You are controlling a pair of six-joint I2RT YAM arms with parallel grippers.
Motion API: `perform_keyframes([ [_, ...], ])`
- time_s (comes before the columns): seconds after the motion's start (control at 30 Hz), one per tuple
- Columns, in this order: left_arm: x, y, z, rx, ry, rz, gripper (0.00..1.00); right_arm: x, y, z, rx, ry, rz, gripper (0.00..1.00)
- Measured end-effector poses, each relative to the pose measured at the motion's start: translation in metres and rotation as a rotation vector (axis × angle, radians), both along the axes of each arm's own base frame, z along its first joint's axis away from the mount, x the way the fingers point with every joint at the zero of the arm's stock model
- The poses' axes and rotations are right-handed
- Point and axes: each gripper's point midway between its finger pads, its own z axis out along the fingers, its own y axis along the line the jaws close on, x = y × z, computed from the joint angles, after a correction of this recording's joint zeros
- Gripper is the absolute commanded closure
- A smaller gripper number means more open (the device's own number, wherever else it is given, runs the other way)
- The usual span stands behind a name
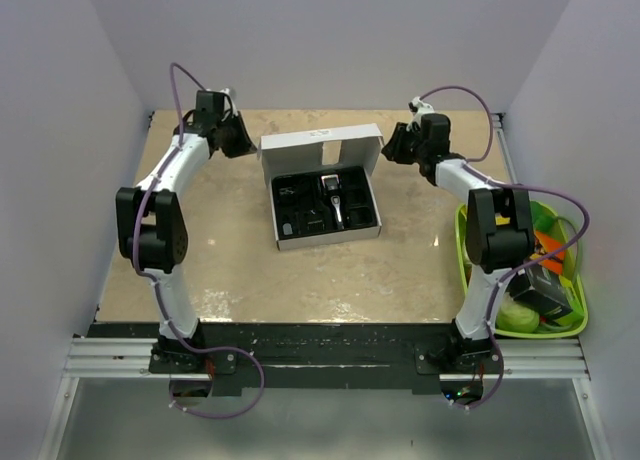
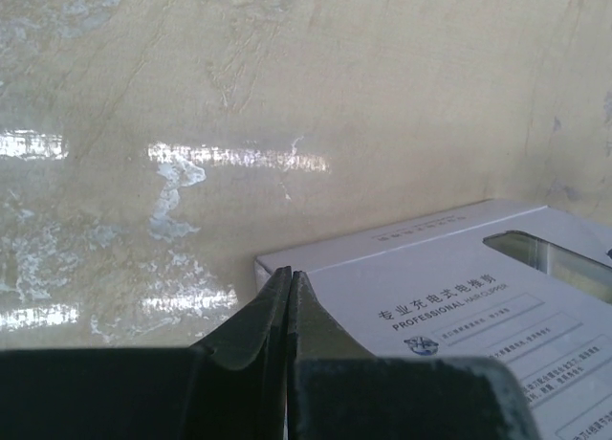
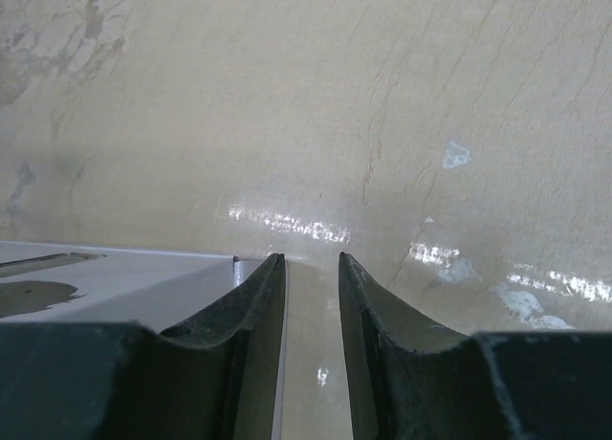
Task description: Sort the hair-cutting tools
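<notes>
Left wrist view: the left gripper (image 2: 290,275), jaws pressed together on nothing, hangs at a corner of the one white box (image 2: 459,297); whether it touches the box cannot be judged. Right wrist view: the right gripper (image 3: 311,260), jaws partly apart and empty, sits by the box's opposite corner. Top external view: the box lies open between the two arms, its black tray (image 1: 365,215) holding one black-and-silver hair clipper (image 1: 335,197) and small black accessories (image 1: 295,208), too small to count. One green basket (image 1: 460,242) of toy vegetables (image 1: 548,228) stands at the right edge of the table (image 1: 230,270).
</notes>
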Motion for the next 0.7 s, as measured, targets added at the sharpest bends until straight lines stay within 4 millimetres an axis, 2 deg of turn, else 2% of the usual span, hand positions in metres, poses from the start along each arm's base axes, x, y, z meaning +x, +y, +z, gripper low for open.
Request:
perform_keyframes([
  [0.27, -0.039, -0.013, -0.021, 0.012, 0.095, -0.036, 0.98, -0.02, 0.004, 0.015, 0.003, -0.006, 0.03, 0.68],
  [0.43, -0.056, -0.018, -0.024, 0.015, 0.119, -0.053, 0.98, -0.026, 0.013, 0.021, -0.004, -0.012, 0.057, 0.69],
  [0.7, -0.074, -0.024, -0.019, 0.002, 0.111, -0.078, 0.98, -0.04, 0.038, 0.013, -0.013, 0.016, 0.111, 0.74],
])
